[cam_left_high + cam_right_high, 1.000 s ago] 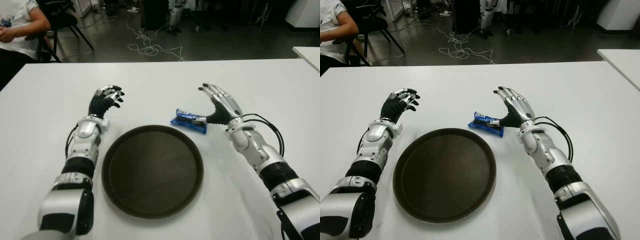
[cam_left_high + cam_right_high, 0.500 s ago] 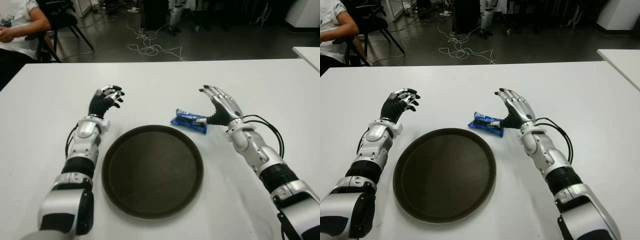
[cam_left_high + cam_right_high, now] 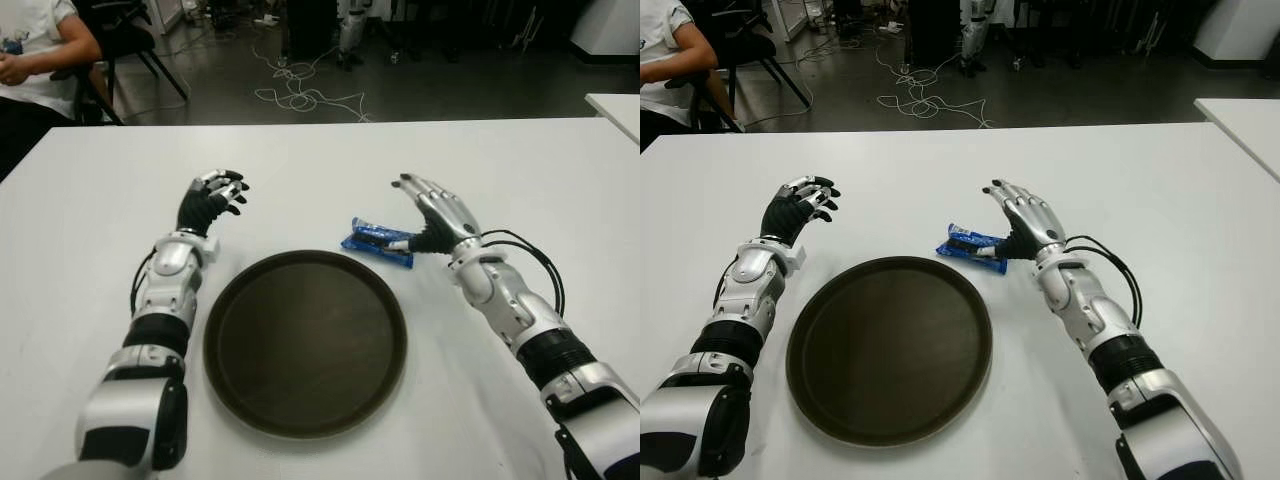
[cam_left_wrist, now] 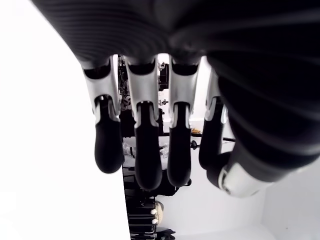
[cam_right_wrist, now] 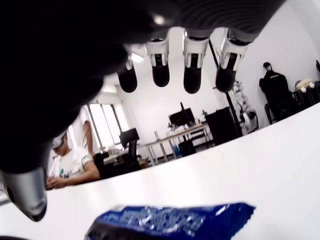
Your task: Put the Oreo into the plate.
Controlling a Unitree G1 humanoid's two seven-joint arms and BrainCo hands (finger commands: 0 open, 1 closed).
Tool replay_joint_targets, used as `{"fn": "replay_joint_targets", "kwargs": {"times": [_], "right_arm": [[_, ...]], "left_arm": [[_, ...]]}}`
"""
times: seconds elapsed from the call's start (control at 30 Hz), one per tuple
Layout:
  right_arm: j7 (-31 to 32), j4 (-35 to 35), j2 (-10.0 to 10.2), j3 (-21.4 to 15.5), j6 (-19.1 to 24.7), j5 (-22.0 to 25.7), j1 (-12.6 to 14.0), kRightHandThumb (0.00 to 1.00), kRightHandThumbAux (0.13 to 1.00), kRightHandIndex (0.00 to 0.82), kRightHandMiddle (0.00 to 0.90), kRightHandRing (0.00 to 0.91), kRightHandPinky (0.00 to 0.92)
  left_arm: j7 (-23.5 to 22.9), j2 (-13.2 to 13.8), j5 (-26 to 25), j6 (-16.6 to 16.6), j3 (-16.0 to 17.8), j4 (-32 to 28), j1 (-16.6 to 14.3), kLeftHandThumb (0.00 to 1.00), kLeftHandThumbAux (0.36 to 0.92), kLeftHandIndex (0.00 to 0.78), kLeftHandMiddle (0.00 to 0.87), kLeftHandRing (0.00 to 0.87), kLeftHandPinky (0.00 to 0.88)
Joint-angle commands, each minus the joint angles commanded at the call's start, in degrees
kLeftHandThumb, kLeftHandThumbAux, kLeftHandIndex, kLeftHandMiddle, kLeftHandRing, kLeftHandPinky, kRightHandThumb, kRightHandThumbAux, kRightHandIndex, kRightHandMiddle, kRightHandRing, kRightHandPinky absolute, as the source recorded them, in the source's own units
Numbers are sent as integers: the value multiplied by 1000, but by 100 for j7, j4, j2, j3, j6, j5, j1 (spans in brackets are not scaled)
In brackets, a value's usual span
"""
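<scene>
A blue Oreo packet (image 3: 377, 241) lies on the white table (image 3: 320, 160) just beyond the far right rim of the round dark plate (image 3: 305, 340). My right hand (image 3: 430, 212) is right beside the packet's right end, its thumb close to it and its fingers spread above; the packet also shows below the fingers in the right wrist view (image 5: 170, 222). That hand holds nothing. My left hand (image 3: 210, 200) shows left of the plate's far edge, its fingers loosely curled and holding nothing.
A seated person (image 3: 35, 50) is at the table's far left corner beside a black chair (image 3: 125, 40). Cables (image 3: 300, 95) lie on the floor beyond the table. Another white table's corner (image 3: 615, 105) shows at the far right.
My right hand has shifted slightly left and tipped its fingers forward over the packet's right end. The packet, plate and left hand have not moved.
</scene>
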Motion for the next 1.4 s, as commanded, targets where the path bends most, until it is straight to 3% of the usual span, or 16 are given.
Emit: {"fn": "replay_joint_targets", "kwargs": {"times": [0.53,1.1,1.4], "right_arm": [[601,-386,-125,146,466,-178,-39,0,582,42,49,66,84],[1330,-660,-336,247,630,-286,-173,0,663,80,103,135,159],[1641,-627,-321,308,810,-372,-363,0,683,89,114,138,135]], "left_arm": [[2,-2,-21,91,10,0,-29,834,672,419,467,509,557],[78,4,17,66,-2,-12,-17,833,672,419,466,515,571],[68,10,32,45,-21,-44,3,834,673,419,466,508,561]]}}
